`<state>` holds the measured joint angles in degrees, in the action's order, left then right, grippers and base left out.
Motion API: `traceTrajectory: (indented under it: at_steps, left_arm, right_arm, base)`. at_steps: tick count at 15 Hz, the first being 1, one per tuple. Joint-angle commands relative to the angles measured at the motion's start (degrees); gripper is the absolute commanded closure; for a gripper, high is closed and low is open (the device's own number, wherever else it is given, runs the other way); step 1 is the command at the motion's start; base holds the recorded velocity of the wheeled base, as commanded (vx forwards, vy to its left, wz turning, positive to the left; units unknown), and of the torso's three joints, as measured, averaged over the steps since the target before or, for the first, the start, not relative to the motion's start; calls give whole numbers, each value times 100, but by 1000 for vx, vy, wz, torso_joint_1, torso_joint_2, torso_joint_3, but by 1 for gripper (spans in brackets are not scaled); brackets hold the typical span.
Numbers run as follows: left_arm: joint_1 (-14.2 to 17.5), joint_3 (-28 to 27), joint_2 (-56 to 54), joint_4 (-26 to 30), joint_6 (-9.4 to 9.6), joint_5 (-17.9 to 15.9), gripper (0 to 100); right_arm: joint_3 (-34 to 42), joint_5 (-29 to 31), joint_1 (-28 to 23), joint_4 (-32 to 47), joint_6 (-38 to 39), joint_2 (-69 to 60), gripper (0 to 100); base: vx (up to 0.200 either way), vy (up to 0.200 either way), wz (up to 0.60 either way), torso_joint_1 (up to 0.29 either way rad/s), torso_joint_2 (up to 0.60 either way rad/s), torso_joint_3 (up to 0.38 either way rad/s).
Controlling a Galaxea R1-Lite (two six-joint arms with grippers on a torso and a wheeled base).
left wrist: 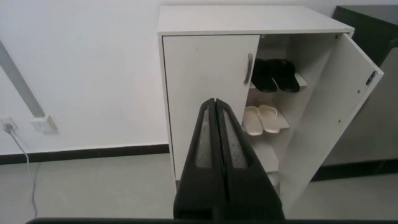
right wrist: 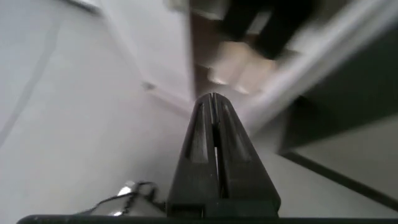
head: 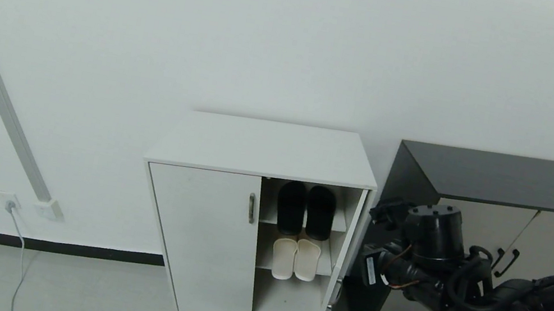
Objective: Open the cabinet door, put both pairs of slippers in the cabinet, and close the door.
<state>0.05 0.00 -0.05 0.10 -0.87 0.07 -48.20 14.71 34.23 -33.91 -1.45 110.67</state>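
Note:
The white cabinet (head: 261, 147) stands against the wall with its left door (head: 199, 239) closed and its right door (head: 349, 248) swung open, edge-on to me. Black slippers (head: 305, 210) lie on the upper shelf, white slippers (head: 295, 259) on the shelf below. My right arm (head: 425, 250) is just right of the open door. The right gripper (right wrist: 213, 96) is shut on nothing and points toward the cabinet's open side. Farther back, facing the cabinet (left wrist: 249, 18), my left gripper (left wrist: 214, 102) is shut and empty; beyond it are the open door (left wrist: 339, 106) and both pairs (left wrist: 264, 118).
A black cabinet (head: 512, 177) stands right of the white one, close behind the open door. A wall socket with a cable (head: 9, 202) is at the left. Bare floor (head: 61, 283) stretches in front and to the left.

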Motion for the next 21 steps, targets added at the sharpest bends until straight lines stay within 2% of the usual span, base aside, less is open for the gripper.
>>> traceTrajectory:
  at_steps: [1,5,10,11,13,15,19,21]
  left_arm:
    - [4,0,5,-1,-1,1,100]
    - [4,0,5,-1,-10,1,100]
    - [4,0,5,-1,-10,10,100]
    - [4,0,5,-1,-10,1,100]
    - [4,0,5,-1,-10,1,100]
    - [4,0,5,-1,-10,1,100]
    - [4,0,5,-1,-1,10,100]
    - [4,-9,5,-1,7,1,100]
  right_arm:
    - [65,14,-13,-19,-13,254,100]
    - [-198,-39,31,-107,48,966,100]
    - [-611,-188,136,-986,585,1563,100]
    - [-603,-487,145,-1337,822,1572,100]
    - [-532,-628,154,-1618,954,1572,100]
    - [-321,-645,154,-1820,980,1537,100]
    - [549,-926,224,-3341,962,1537,100]
    - [927,-988,251,-3763,954,1537,100]
  base:
    - [0,0,0,0,0,0]
    - [0,0,0,0,0,0]
    - [0,0,0,0,0,0]
    - [0,0,0,0,0,0]
    - [0,0,0,0,0,0]
    - [0,0,0,0,0,0]
    - [0,0,0,0,0,0]
    - [0,0,0,0,0,0]
